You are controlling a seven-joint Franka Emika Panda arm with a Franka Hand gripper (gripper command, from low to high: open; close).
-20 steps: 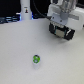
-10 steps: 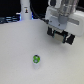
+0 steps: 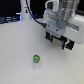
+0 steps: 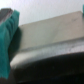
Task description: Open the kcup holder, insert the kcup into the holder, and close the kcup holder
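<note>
Apparently the opening step: gripper (image 3: 59, 41) sat at the kcup holder (image 3: 61, 31), far right in the exterior view. The fingers (image 4: 7, 36) were spread. Kcup (image 3: 36, 59) stood alone on the white desk (image 3: 17, 50), near side, well apart. Holder contents hidden. Next move likely calls for pulling a drawer outward.
</note>
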